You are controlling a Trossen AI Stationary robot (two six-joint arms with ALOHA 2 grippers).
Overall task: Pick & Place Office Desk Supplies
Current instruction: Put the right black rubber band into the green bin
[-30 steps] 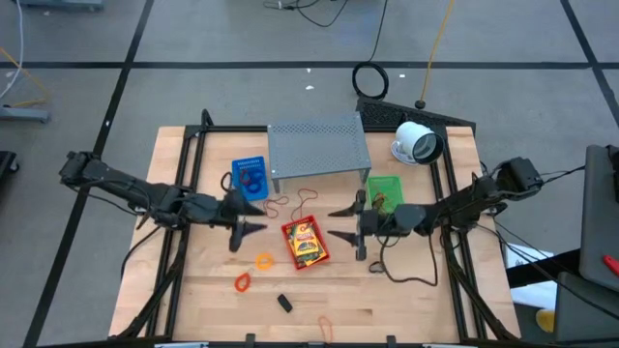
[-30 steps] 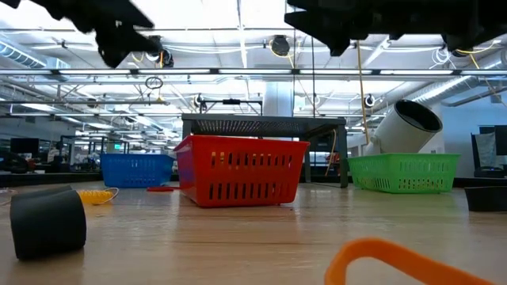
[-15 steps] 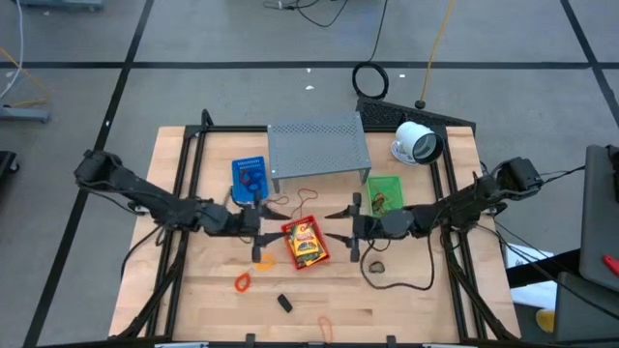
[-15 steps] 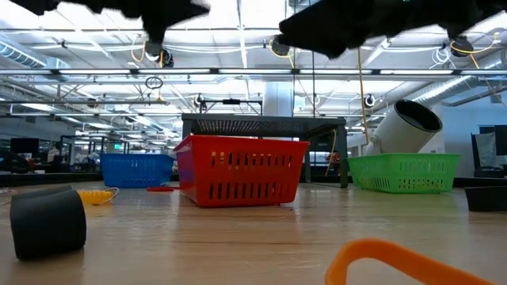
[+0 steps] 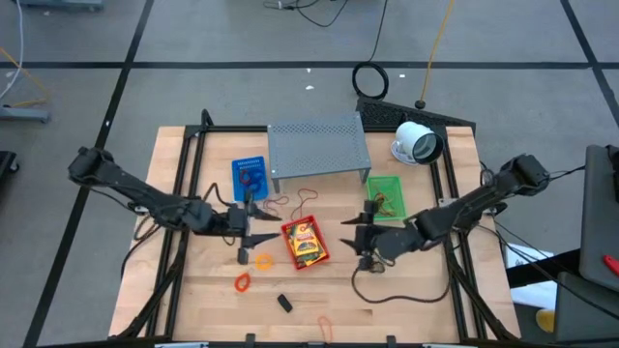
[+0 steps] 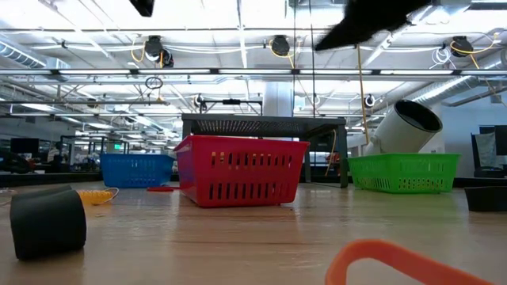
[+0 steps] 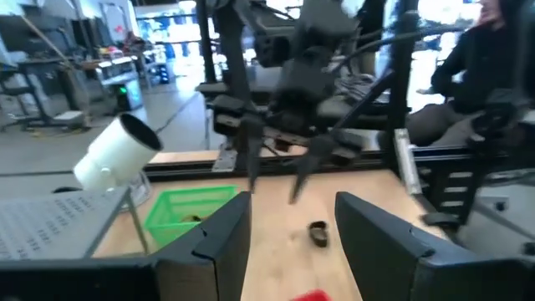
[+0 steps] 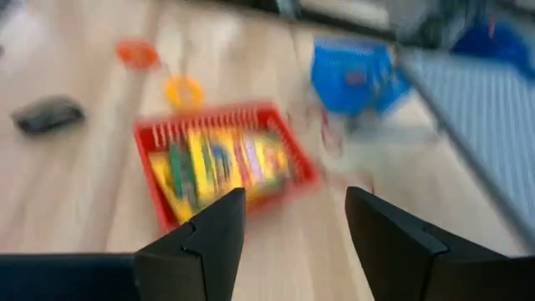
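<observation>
— Both arms have stayed on either side of the red basket (image 5: pixel 305 242) since a moment ago; how do the pincers stand?
— Left pincer (image 5: pixel 248 234) and right pincer (image 5: pixel 363 239) are both about half open, holding nothing.
— Count?
— Three baskets: red, blue (image 5: pixel 250 177), green (image 5: pixel 384 194); yellow packets (image 8: pixel 221 163) fill the red one; orange loops (image 5: pixel 253 271) and a black piece (image 5: pixel 284 303) lie loose on the table (image 5: pixel 406 300).

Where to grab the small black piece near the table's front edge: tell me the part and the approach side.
Grip the small black piece across its short width, coming straight down. It lies flat and alone on the bare table, and its long axis runs diagonally, so turn the tool to straddle it.
</observation>
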